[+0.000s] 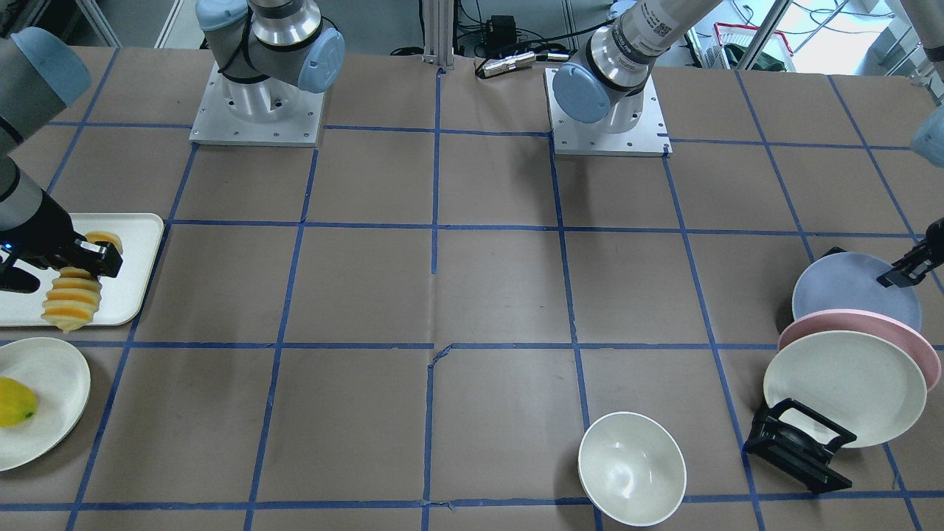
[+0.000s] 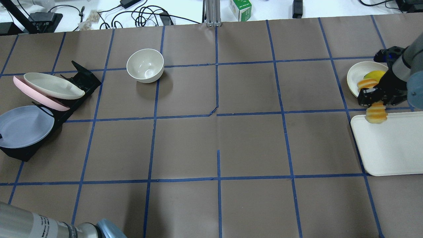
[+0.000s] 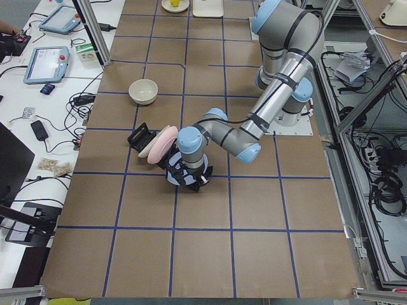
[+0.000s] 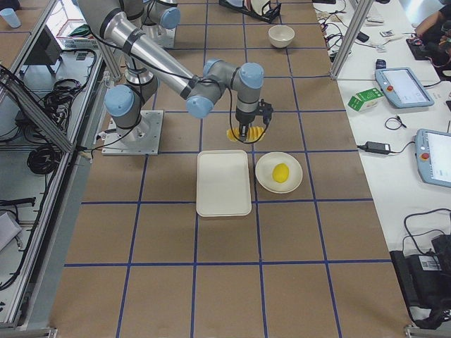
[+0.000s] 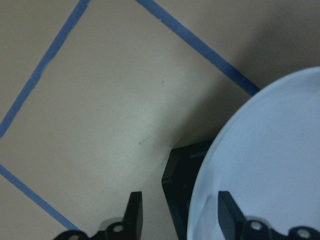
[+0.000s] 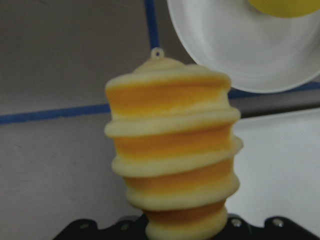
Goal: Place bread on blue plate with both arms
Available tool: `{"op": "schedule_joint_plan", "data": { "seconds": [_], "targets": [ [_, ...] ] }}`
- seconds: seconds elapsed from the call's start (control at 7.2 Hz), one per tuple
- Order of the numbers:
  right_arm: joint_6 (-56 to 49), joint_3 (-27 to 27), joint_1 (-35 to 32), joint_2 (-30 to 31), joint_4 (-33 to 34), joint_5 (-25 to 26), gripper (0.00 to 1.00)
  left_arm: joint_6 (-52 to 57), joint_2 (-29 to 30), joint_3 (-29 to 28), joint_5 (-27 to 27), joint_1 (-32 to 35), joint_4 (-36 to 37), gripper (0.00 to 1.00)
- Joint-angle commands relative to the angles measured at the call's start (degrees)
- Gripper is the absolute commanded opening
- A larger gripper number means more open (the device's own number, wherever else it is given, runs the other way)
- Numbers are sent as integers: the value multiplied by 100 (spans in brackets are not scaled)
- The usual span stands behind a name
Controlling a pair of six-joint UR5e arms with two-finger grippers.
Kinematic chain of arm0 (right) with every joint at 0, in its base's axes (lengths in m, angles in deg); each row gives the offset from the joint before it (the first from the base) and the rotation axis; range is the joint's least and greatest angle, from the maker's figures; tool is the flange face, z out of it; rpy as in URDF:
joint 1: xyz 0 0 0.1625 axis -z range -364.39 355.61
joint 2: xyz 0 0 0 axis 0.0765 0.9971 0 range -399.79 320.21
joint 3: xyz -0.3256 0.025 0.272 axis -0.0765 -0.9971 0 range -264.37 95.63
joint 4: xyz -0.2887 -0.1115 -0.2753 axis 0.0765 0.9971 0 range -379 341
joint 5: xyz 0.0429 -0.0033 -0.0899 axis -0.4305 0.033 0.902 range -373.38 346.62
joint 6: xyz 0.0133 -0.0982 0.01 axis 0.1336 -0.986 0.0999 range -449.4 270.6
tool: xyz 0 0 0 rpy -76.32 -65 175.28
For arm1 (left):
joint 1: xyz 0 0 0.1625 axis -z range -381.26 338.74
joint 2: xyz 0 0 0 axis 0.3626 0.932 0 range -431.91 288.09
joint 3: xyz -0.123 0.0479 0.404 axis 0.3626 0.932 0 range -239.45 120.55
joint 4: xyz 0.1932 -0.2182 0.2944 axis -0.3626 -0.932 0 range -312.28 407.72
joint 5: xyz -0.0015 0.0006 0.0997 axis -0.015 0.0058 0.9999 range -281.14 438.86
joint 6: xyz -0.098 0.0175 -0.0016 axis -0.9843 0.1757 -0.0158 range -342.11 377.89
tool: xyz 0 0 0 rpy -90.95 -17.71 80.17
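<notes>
1. The ridged toy bread loaf of orange-topped, pale yellow slices (image 1: pixel 71 299) is pinched partway along its length by the right gripper (image 1: pixel 96 259). It is held in the air over the edge of the cream rectangular tray (image 1: pixel 140 243), near the cream plate (image 1: pixel 55 391).
2. Its long axis juts out past the fingertips, with the small looped tip farthest out.
3. The right arm's wrist points down. The left gripper (image 5: pixel 180 220) sits low, its jaws spread astride the rim of the round lavender-blue plate (image 5: pixel 270 160) at the black rack (image 1: pixel 800 446).

Four plates (image 1: pixel 848 291) (image 1: pixel 914 341) (image 1: pixel 844 387) (image 1: pixel 44 398), one bowl (image 1: pixel 632 468), tray (image 1: pixel 136 247), bread (image 1: pixel 71 299), lemon (image 1: pixel 15 402).
</notes>
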Motion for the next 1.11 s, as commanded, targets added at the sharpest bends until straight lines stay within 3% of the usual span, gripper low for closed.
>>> {"op": "schedule_joint_plan", "data": {
  "seconds": [0.0,0.28,0.69,0.97],
  "targets": [
    [1561,-748,-1222,-112,-719,-238,0,42,-64,-14,33,-8,-212,4],
    [2332,-890,-1815,-156,-713,-159,0,68,-91,-23,33,-8,-239,0],
    [2334,-890,-1826,-147,-730,-168,0,95,-161,-251,33,-8,-554,0],
    [2334,-882,-1826,-182,-721,-142,0,339,-493,-584,244,10,-1403,0]
  ]
}}
